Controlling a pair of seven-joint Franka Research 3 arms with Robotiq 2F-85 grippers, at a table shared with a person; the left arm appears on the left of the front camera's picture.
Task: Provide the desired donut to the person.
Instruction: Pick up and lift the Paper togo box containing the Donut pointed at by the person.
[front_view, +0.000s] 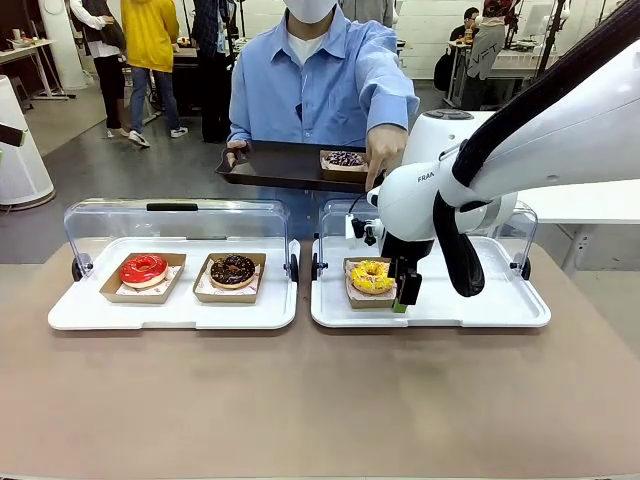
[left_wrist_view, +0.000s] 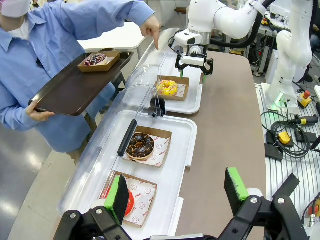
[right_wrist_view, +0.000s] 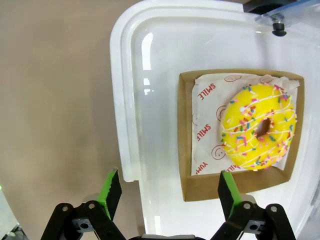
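Currently, far left of the front view: red donut (front_view: 143, 268), then chocolate donut (front_view: 232, 269), both in cartons on the left white tray (front_view: 170, 312). Left hand (left_wrist_view: 176, 192) is held high, off to the left beyond that tray's red end, fingers spread, nothing between them.

Centre: person (front_view: 320, 90) holds a dark tray (front_view: 265, 165) and points a finger (front_view: 381, 183) down at the yellow donut (front_view: 371, 276). I read that as the wanted one.

It sits in a brown carton (right_wrist_view: 186, 150) at the left end of the right tray (front_view: 480, 305), on the bench (front_view: 300, 400).

Right of centre: right hand (front_view: 400, 296) hovers just over the carton's near side, fingers spread wide, touching nothing. In the wrist view one pad (right_wrist_view: 227, 192) is over the carton's near wall, the other out by the tray rim.

Handling, judged:
- Donut light and soft; icing and sprinkles smear or shed if pinched.
- Carton thin card, light, will buckle under a hard squeeze and may skid on smooth plastic.
- Take hold of the near carton wall, not the donut; pinch gently and keep it level.
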